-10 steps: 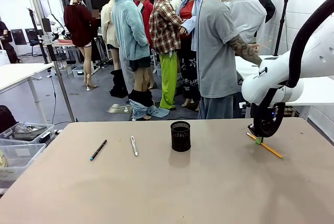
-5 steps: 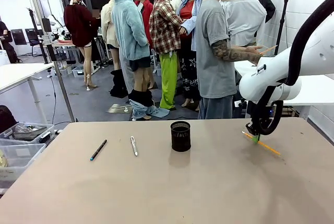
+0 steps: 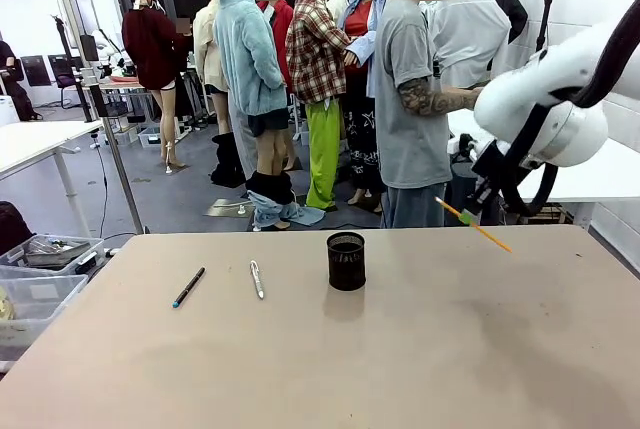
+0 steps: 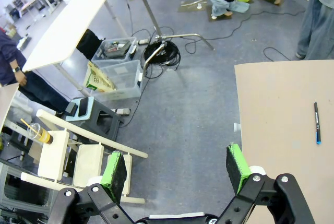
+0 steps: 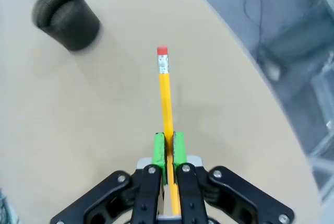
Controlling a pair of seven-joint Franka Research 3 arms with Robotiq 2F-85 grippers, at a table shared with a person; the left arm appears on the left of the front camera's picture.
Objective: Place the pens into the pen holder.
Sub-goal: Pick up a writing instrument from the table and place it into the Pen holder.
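right jaws clamp orange pen (image 3: 473, 225) above table (image 3: 450, 349) near far right edge; left jaws spread wide; pen holder (image 3: 346, 260) mid-table

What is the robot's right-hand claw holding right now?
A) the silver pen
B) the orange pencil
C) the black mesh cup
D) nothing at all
B: the right gripper is shut on the orange pencil, held in the air above the table, while the mesh pen holder and the silver pen sit on the tabletop.
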